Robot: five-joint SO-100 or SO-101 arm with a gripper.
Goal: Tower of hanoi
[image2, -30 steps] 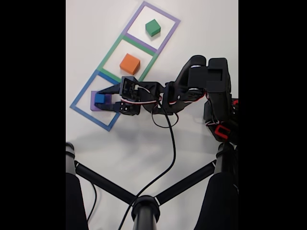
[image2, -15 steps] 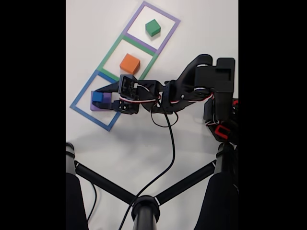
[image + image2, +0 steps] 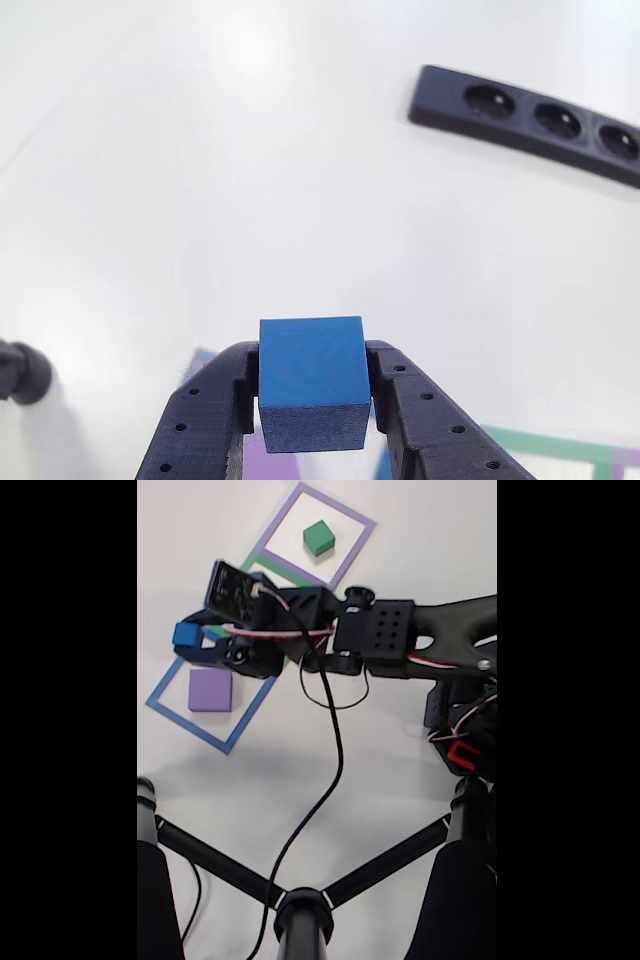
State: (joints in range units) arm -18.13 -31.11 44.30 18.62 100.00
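Fixed view shows the pincer (image 3: 187,640) lifted off the white bench (image 3: 300,780) and clamped on the dark blue cube (image 3: 185,634), which hangs in the air above the upper edge of the blue square outline (image 3: 170,712), toward the bench's left edge. The other view confirms the grip: both black fingers (image 3: 215,400) press the flanks of the dark blue cube (image 3: 311,382), with its top face standing proud above them and the black strip with round holes (image 3: 530,120) lying far off near the bench's far right.

My judgement is that the step in hand is carrying the smallest piece away from the purple cube (image 3: 210,690), which sits bare inside the blue outline. The next move calls for picking a legal resting place, holding the clamp firm during the swing, and lowering squarely before letting go. The green cube (image 3: 319,537) sits in the purple square outline (image 3: 345,550) near the far edge and looks a plausible target.

Counted in the fixed view: one blue cube, one purple cube, one green cube. The arm covers the middle square, so I cannot tell what lies there. Three square outlines, the green one mostly hidden, and one strip.
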